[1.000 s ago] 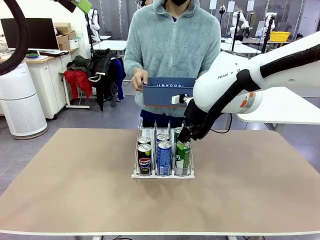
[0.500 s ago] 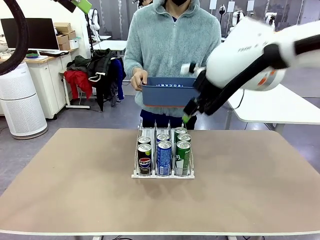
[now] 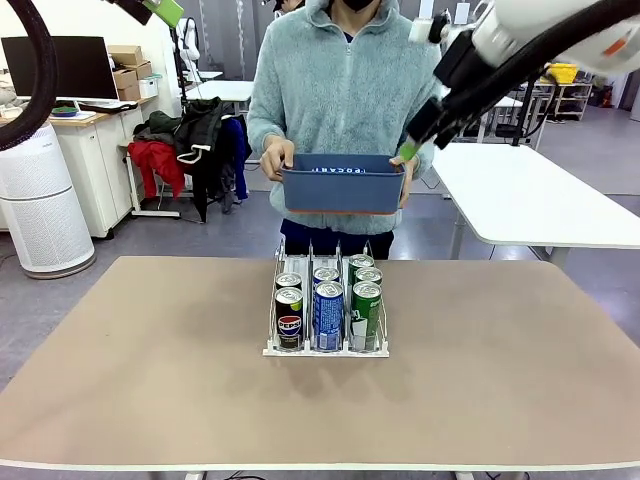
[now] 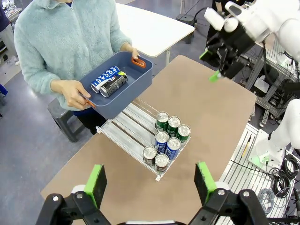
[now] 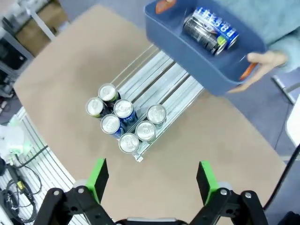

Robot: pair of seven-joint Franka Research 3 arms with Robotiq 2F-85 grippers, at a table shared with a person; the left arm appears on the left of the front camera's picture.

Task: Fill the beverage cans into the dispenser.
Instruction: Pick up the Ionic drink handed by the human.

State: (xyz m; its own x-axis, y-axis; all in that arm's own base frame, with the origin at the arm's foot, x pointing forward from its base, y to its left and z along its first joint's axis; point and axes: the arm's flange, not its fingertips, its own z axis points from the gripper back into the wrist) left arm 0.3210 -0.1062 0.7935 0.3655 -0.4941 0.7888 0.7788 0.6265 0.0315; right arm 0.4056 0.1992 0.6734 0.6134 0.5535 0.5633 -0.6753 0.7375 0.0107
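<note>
The right gripper (image 3: 410, 148), wide open and empty, hangs beside the blue bin (image 3: 345, 192) the person (image 3: 340, 90) holds over the rack (image 5: 169, 80) with seven cans (image 3: 327, 312) standing in it; the two cans (image 5: 211, 29) lying loose in the bin may roll away or slip from a sideways grip.

This is a robotics lab, an open workroom with a grey floor: a white robot arm (image 3: 540, 40) hangs above the brown tabletop (image 3: 150, 380), and black cables (image 4: 283, 164) lie on the floor beside it. Along the wall stand a monitor (image 3: 55, 65), cardboard boxes (image 3: 128, 68) and a white air purifier (image 3: 40, 210). Plain white tables (image 3: 530, 200) and heaped coats (image 3: 200, 130) stand farther back.
</note>
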